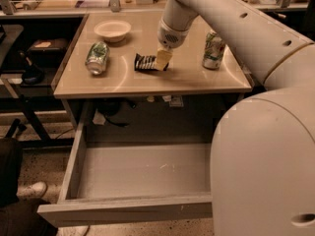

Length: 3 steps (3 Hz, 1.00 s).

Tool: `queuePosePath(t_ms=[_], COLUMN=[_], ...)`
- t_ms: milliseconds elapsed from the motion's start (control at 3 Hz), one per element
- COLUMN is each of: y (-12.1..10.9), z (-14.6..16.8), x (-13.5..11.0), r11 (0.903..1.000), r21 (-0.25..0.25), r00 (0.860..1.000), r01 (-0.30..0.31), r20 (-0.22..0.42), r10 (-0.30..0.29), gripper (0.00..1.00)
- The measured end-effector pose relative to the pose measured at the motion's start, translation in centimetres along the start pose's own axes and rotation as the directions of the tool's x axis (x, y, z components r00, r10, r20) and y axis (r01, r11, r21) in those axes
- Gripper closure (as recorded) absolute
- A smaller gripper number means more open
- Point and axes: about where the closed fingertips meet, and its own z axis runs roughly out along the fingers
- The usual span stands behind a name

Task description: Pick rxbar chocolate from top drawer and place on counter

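Note:
The rxbar chocolate [144, 62], a black wrapper with pale lines, lies flat on the beige counter [147, 84] near its middle. My gripper [163, 59] reaches down from the arm and sits at the bar's right end, touching or covering it. The top drawer [123, 210] is pulled open below the counter. Its grey floor shows nothing on it. My arm's large white body hides the drawer's right part.
A green-and-white can [97, 58] lies on its side at the counter's left. Another can [214, 49] stands upright at the right. A white bowl [112, 30] sits at the back. A cluttered bench [74, 1] runs behind. A shoe [27, 191] is on the floor at lower left.

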Motion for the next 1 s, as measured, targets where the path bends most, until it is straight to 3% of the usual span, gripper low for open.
queuePosePath(t_ms=[333,667,1000], y=[0.0,0.0,0.0], z=[0.0,0.01,0.01], x=[0.0,0.0,0.0], r11=[1.0,1.0,1.0], r21=[0.0,0.0,0.0], r00=[1.0,1.0,1.0], r01=[0.0,0.0,0.0], r20=[0.0,0.0,0.0], r10=[0.0,0.0,0.0], gripper=[0.11,0.0,0.0])
